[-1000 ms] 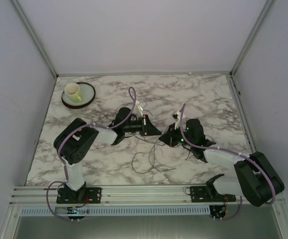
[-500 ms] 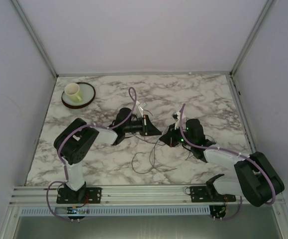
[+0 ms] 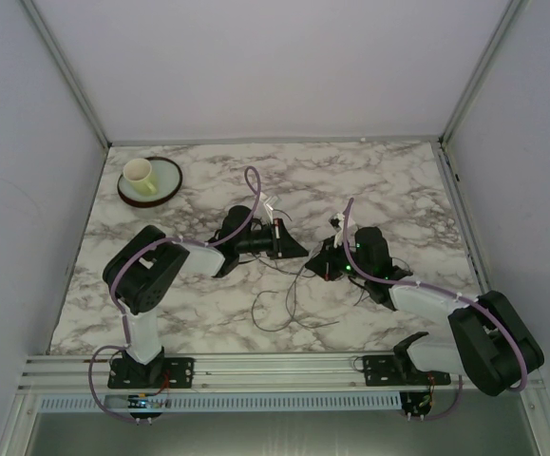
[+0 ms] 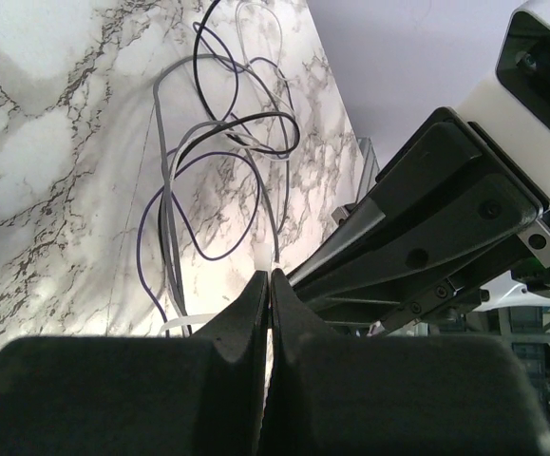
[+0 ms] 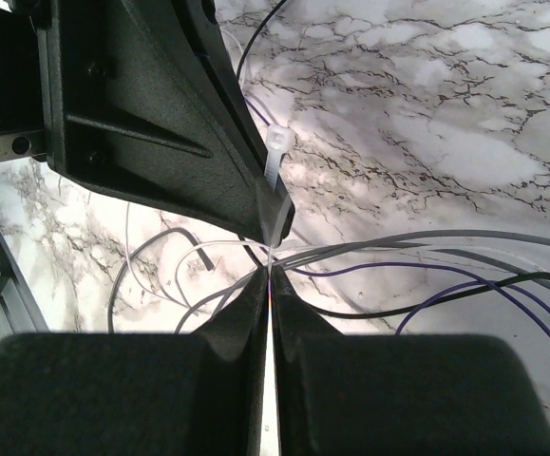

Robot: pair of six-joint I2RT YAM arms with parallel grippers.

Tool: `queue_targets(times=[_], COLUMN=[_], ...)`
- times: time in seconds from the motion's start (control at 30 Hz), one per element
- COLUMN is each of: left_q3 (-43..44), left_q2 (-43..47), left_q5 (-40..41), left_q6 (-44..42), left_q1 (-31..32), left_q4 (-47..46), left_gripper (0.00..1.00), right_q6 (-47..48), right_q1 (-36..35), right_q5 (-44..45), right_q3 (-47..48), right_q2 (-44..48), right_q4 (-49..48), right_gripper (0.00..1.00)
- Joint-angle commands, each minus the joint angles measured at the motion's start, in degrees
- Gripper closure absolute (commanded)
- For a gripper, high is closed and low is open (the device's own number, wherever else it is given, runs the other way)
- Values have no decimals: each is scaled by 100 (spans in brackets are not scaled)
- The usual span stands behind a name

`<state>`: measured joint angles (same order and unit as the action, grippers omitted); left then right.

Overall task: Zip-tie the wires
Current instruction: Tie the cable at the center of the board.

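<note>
Marble-patterned table [image 3: 388, 180] carries a dark-rimmed plate [image 3: 167, 182] with a pale cup [image 3: 140, 172] at 10 o'clock. Near the centre the left gripper [image 3: 300, 253] is clenched tight, tip to tip with the right gripper [image 3: 318, 262], also clenched. The wires [image 3: 289, 309] loop over the table from there toward 6 o'clock. A white zip tie [image 5: 275, 163] runs past the left tip to the right one's; whether either pinches it, I cannot tell.
</note>
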<state>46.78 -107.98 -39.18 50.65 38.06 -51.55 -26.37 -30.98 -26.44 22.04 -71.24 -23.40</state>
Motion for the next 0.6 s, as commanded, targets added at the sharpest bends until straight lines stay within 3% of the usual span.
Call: queue_targets(times=[0.0, 0.2, 0.57], left_q3=[60, 68, 34], left_q2=[-41, -63, -47], left_q5=[-5, -169, -168], left_q6=[-111, -72, -89], left_q1=[26, 29, 9], left_q4=[-166, -303, -333], left_gripper=[100, 100, 91], right_q6=[44, 68, 53], right_q1=[66, 82, 182], right_q5=[49, 81, 99], right_q3=[165, 188, 116], right_q2=[128, 140, 246], right_q4=[-66, -1, 33], right_gripper=[100, 100, 100])
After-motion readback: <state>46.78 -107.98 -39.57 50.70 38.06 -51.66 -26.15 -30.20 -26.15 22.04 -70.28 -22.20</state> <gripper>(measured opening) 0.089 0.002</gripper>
